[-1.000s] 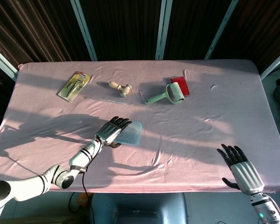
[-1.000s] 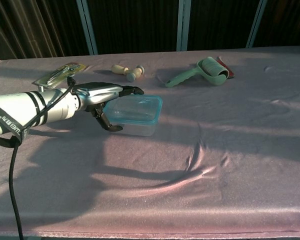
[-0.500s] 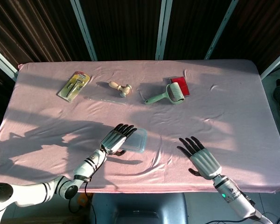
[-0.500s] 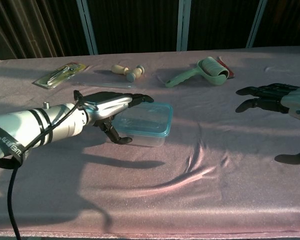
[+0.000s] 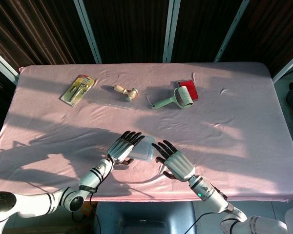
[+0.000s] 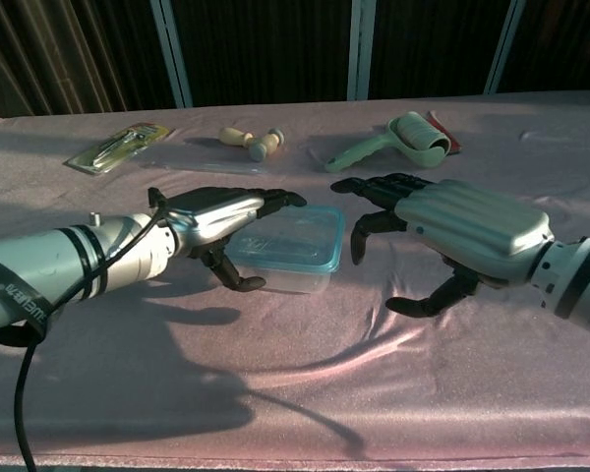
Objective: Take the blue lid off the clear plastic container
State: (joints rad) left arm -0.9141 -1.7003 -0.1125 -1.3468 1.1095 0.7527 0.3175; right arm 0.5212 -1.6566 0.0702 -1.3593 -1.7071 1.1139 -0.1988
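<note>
The clear plastic container (image 6: 282,258) is taken as the landmark; it is seen on the pink-covered tabletop (image 6: 305,393), towards the near edge and a little left of the middle, with the blue lid (image 6: 293,239) seated on its rim. Nothing can be made out inside it through its clear wall.

At its left side the left hand (image 6: 216,214) is laid against it: the fingers (image 5: 129,138) are stretched flat over the left part of the lid, and the thumb is curled down at the near left wall, so the container appears to be gripped from that side, though full contact of the thumb cannot be confirmed. At its right side the right hand (image 6: 450,228) is held just beside it with nothing in it, the fingers (image 5: 161,147) spread and bent towards the right rim and the thumb hanging apart below; whether the fingertips touch the lid cannot be told.

Beyond the container, far back on the tabletop, a green lint roller (image 5: 176,98) is lying to the right with a red item (image 5: 186,84) behind its head. A small wooden tool (image 5: 125,91) is placed straight behind the container, and a packaged tool on a yellow card (image 5: 78,88) is found further left.
</note>
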